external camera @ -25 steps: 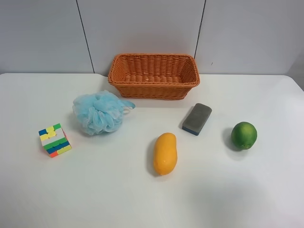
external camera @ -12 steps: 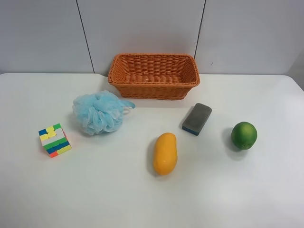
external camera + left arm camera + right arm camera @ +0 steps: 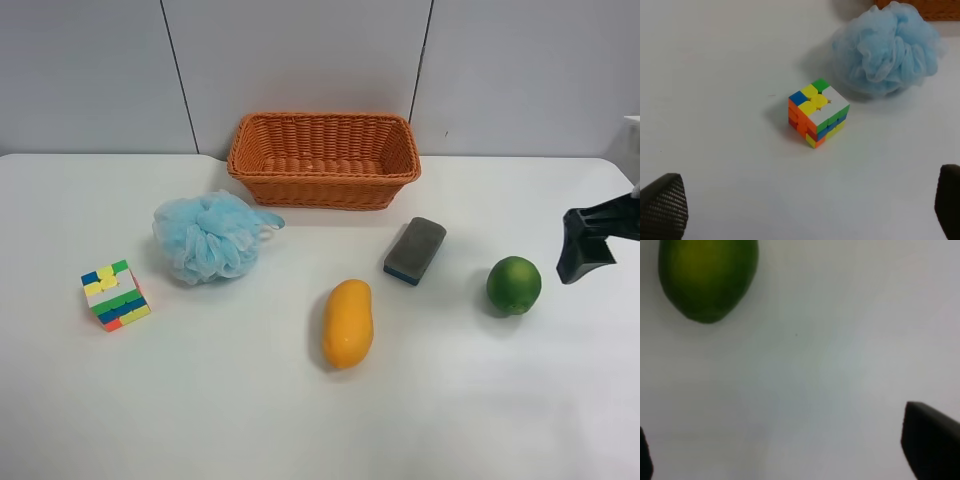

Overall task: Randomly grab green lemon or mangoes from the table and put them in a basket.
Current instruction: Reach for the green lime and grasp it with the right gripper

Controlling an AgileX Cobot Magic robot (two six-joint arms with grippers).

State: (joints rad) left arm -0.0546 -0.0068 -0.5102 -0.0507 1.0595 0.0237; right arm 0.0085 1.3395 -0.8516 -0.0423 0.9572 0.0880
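Note:
The green lemon (image 3: 514,285) lies on the white table (image 3: 200,400) at the exterior high view's right; it also shows in the right wrist view (image 3: 707,277). The yellow-orange mango (image 3: 347,323) lies near the table's middle. The orange wicker basket (image 3: 323,185) stands at the back and looks empty. My right gripper (image 3: 585,245) has come in at the right edge, just beside the lemon and apart from it. Its fingers stand wide apart and empty in the right wrist view (image 3: 790,455). My left gripper (image 3: 805,210) is open and empty, above the table short of the cube.
A blue bath pouf (image 3: 208,236) lies left of the basket and a coloured puzzle cube (image 3: 115,294) lies further left; both show in the left wrist view, pouf (image 3: 887,50) and cube (image 3: 817,112). A grey-and-blue eraser block (image 3: 415,250) lies between basket and lemon.
My right gripper has entered the exterior high view at the right edge, near the green lemon. No object on the table has moved.

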